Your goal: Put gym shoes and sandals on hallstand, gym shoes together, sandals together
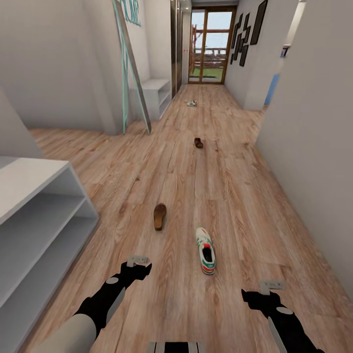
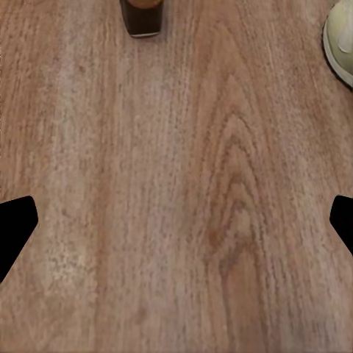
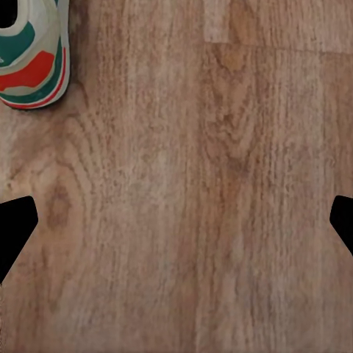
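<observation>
Looking down the corridor from the head view, the corridor floor point(image 1: 230, 196) is seen stretching away to a glass door point(image 1: 212, 44) at the far end. A gym shoe point(image 1: 206, 250) is lying on the planks just ahead, toe pointing away, with a sandal point(image 1: 160, 216) near it on the left. Further along, a second sandal point(image 1: 198, 142) is spotted mid-corridor, and way past that the other gym shoe point(image 1: 192, 103) is barely made out, tiny at this range. So all four are on the floor, none paired up. A white two-shelf unit point(image 1: 34, 215) is seen at the left edge, and another pale low bench point(image 1: 156, 93) sits far down the left wall. The left claw point(image 1: 138, 260) and the right claw point(image 1: 271, 284) are both held low over bare floor, spread wide open, nothing gripped. In the wrist views the fingertips are seen far apart at the frame sides.
</observation>
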